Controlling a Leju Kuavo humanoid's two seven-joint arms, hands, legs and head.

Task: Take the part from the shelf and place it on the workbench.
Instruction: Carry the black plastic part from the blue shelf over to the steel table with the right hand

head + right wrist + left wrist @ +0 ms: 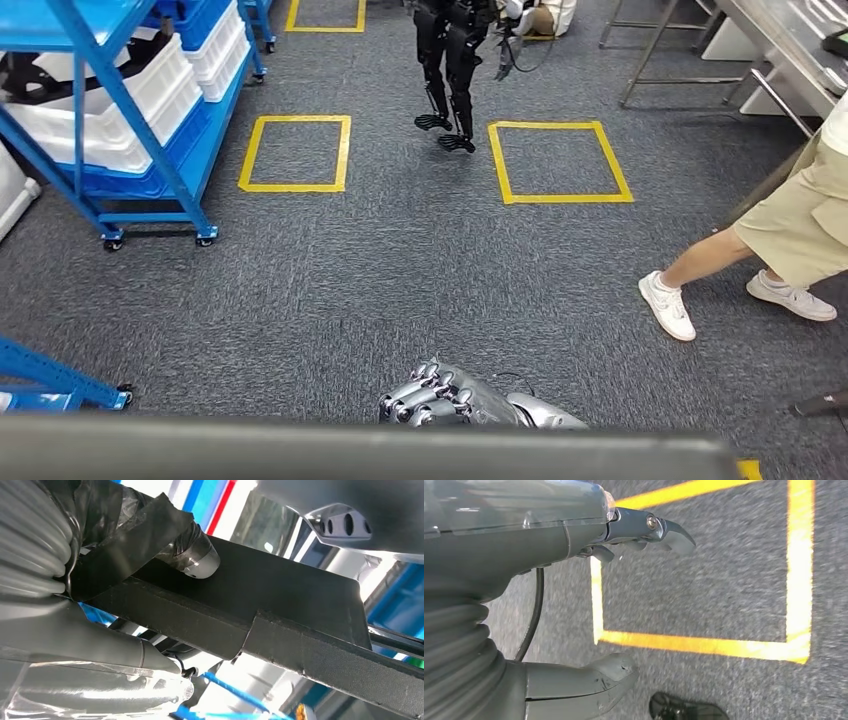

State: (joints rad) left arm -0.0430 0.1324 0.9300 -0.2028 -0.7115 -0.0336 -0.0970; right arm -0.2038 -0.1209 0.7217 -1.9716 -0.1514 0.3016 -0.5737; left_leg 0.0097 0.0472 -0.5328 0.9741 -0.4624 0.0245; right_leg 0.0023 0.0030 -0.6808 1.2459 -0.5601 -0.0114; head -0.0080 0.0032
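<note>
Two robot hands show. The right robot hand [125, 605] grips the black part [280, 610], thumb on top and fingers under, so it cannot drop. The left robot hand [589, 605] hangs open over the floor [724, 580], holding nothing

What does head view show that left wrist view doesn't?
Head view: blue shelf with white bins, a second robot's legs, a person walking at right. Left wrist view: left robot hand close up, thumb and fingers apart, holding nothing. Both: grey carpet and yellow tape squares.
</note>
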